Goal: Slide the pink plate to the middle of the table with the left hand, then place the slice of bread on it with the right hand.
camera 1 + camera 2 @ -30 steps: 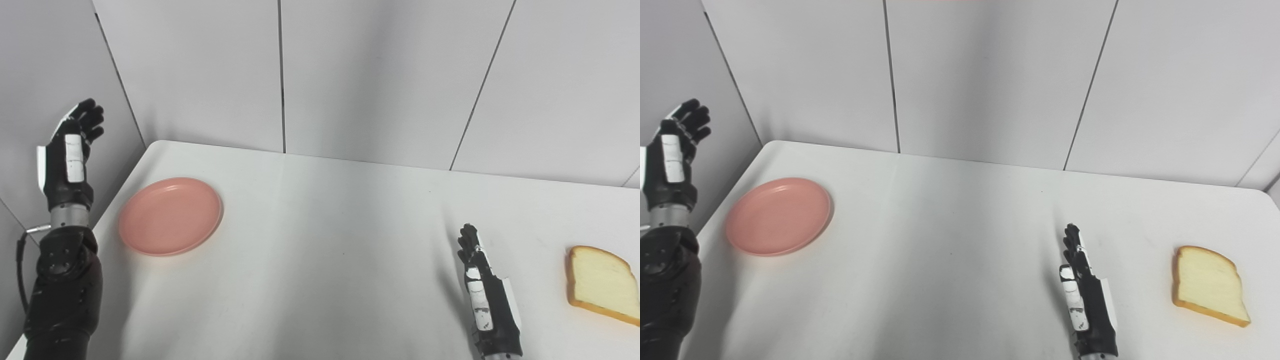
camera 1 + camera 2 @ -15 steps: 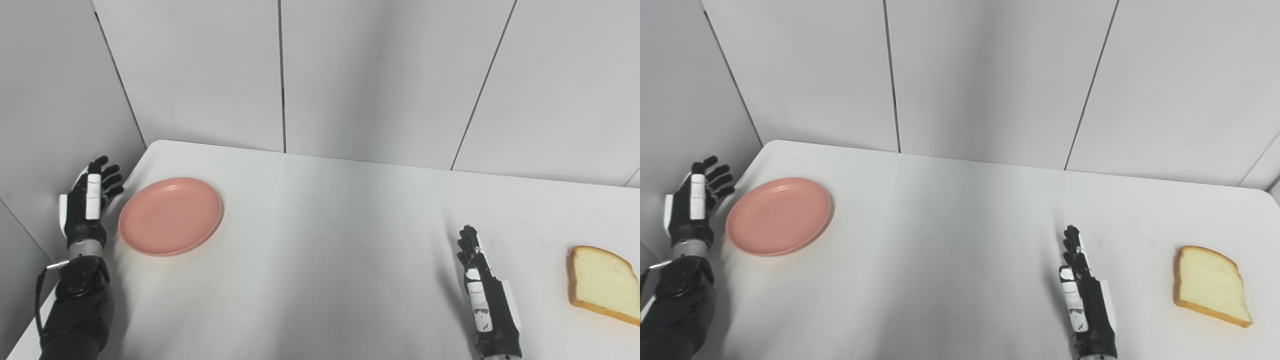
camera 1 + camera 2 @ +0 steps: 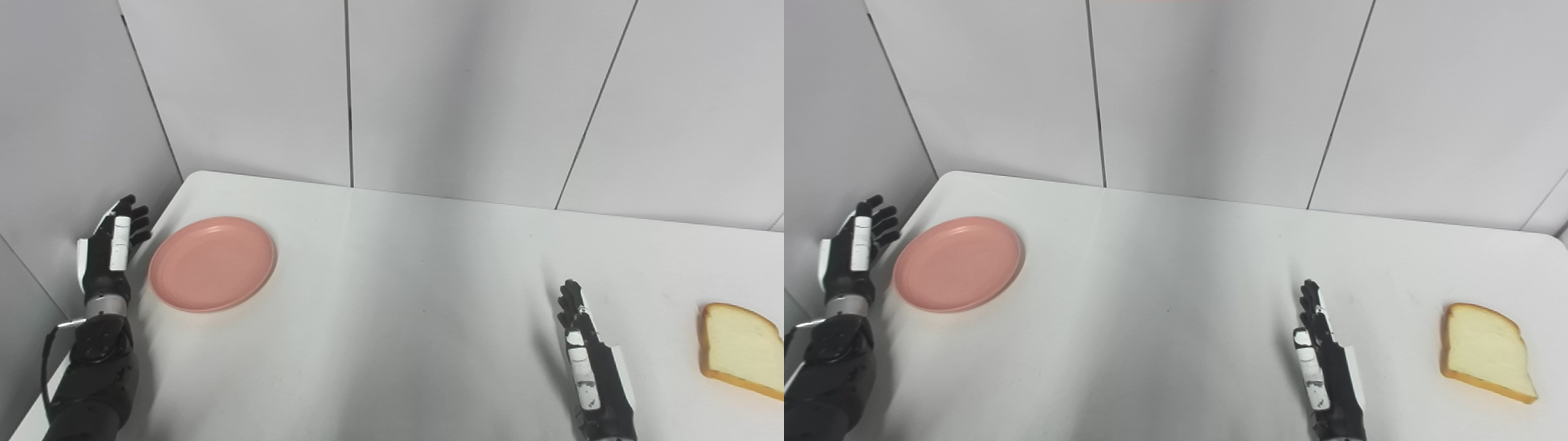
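Observation:
A round pink plate (image 3: 212,263) lies flat near the table's left edge. My left hand (image 3: 111,251) stands just left of the plate at the table's edge, open, fingers spread and pointing up, a small gap between it and the rim. A slice of bread (image 3: 740,349) with a tan crust lies flat at the far right of the table. My right hand (image 3: 589,367) rests low near the front edge, well left of the bread, open with straight fingers, holding nothing.
The white table (image 3: 404,294) is boxed in by grey wall panels (image 3: 465,92) at the back and along the left side. Its left edge runs right beside my left forearm (image 3: 92,380).
My left hand dropped from high beside the left wall down to table height next to the plate, then held nearly still. The camera shifted slightly. Plate, bread and right hand stayed put.

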Robot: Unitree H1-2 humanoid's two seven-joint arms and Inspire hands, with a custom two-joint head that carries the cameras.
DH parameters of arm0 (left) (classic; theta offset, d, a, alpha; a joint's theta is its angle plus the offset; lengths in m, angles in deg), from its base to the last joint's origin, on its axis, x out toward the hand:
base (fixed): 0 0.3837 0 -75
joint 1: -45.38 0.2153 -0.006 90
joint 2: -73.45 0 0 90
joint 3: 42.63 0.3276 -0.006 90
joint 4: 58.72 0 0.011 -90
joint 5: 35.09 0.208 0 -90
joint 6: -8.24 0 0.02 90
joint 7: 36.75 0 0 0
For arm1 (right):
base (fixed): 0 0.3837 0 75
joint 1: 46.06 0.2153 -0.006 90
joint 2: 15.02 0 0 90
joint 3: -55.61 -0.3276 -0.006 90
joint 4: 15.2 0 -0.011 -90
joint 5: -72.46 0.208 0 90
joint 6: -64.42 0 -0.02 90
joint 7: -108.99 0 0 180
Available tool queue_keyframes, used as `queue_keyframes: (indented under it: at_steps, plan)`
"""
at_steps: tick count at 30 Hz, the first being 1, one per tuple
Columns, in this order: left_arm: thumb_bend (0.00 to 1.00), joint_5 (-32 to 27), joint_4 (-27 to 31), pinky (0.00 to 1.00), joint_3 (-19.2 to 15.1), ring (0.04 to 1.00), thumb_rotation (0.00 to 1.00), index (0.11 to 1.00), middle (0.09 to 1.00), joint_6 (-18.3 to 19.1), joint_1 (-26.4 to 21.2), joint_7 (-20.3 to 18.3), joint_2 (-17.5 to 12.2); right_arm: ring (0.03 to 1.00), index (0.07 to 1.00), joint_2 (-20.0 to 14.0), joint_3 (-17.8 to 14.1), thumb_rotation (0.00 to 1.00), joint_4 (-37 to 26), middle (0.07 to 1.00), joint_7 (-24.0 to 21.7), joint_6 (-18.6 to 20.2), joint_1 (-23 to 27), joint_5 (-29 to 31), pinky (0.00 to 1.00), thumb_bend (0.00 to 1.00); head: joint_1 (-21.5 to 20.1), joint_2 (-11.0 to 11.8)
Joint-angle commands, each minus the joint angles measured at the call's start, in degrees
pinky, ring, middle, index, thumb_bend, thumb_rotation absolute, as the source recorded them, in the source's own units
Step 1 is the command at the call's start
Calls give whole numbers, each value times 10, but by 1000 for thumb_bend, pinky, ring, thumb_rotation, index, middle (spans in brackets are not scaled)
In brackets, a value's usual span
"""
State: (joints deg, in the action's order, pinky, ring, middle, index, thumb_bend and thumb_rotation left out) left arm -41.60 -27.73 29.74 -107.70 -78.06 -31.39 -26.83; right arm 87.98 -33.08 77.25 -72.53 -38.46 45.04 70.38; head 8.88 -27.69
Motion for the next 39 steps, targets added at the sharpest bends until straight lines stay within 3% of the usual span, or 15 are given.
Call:
queue_keyframes:
  at_steps: [1,4,8,12,14,20,25,31,35,39]
  plan:
    - [1000,-1,-2,719,2,780,937,792,770,-10,-17,-11,-11,992,972,8,5,1000,17,978,3,3,-25,-2,1000,829,-2,-1]
    - [966,-7,5,744,7,803,947,812,790,-10,-12,-34,-2,990,972,9,6,1000,13,976,3,7,-25,-5,1000,837,-3,-2]
    - [996,-19,-5,778,9,814,914,815,797,-9,-13,-52,8,994,977,9,8,1000,9,976,2,9,-26,-7,1000,850,-5,-4]
    - [981,-12,6,727,26,831,913,828,820,-9,-5,-62,17,993,980,10,8,1000,6,975,2,10,-27,-7,1000,853,-8,-6]
    - [995,-9,15,711,33,829,910,828,822,-9,-2,-60,24,991,980,12,9,1000,5,973,2,11,-27,-7,1000,858,-9,-6]
    - [931,-11,69,822,54,896,949,877,874,5,15,-55,43,984,972,14,9,1000,0,959,4,17,-29,-12,1000,869,-13,-8]
    - [972,-10,65,801,56,896,947,876,877,-1,12,-56,53,987,970,14,9,1000,-5,951,6,24,-30,-16,1000,883,-15,-11]
    - [931,-18,69,830,58,900,945,893,889,-1,12,-73,61,980,967,15,8,1000,0,937,8,19,-28,-17,1000,879,-17,-12]
    - [957,-9,88,791,63,890,942,871,881,6,20,-63,71,976,963,17,9,1000,-3,930,10,24,-29,-21,1000,886,-18,-13]
    - [972,-29,125,818,63,919,914,884,894,31,27,-79,86,975,963,18,10,1000,-7,928,11,29,-29,-25,1000,890,-21,-14]
